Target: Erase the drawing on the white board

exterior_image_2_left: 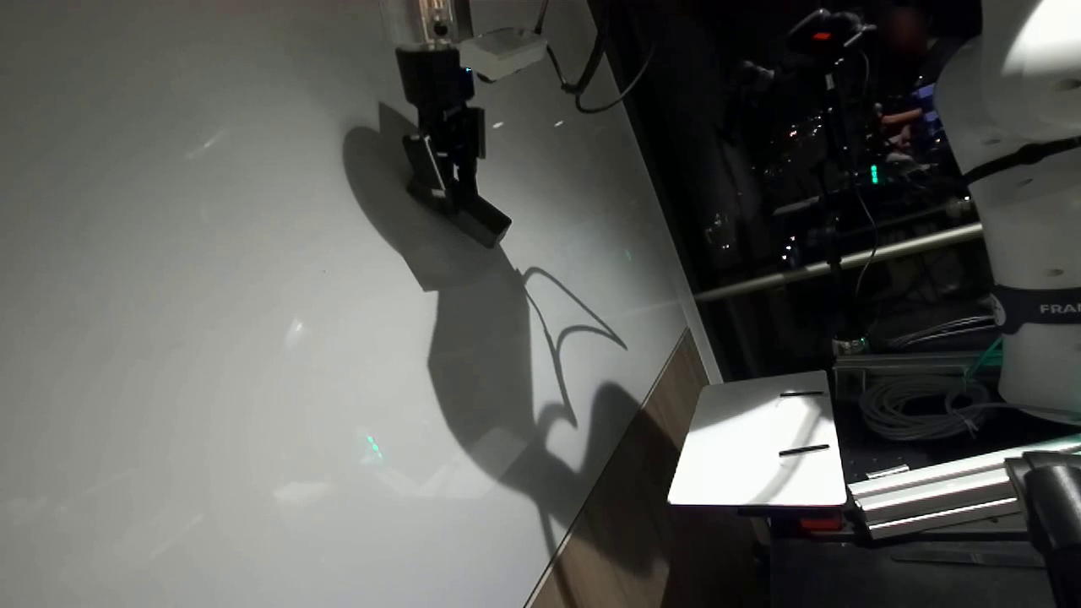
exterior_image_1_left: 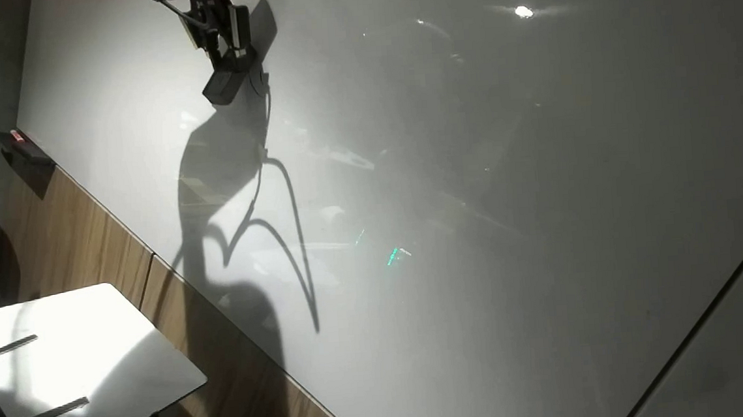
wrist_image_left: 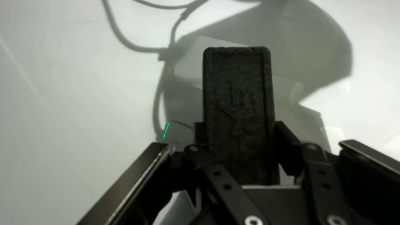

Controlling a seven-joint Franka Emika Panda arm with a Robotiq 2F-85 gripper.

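Through an exterior view I can read FRA, white on the dark band around the robot arm, with part of one more letter cut off at the edge of my feed. On the eraser, in the wrist view, I see thin lines but cannot make letters or numbers of them. The green lights in an exterior view are too small for me to read.

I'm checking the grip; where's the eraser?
In the wrist view, the eraser is just right of centre, between the jaws, the white board behind it.
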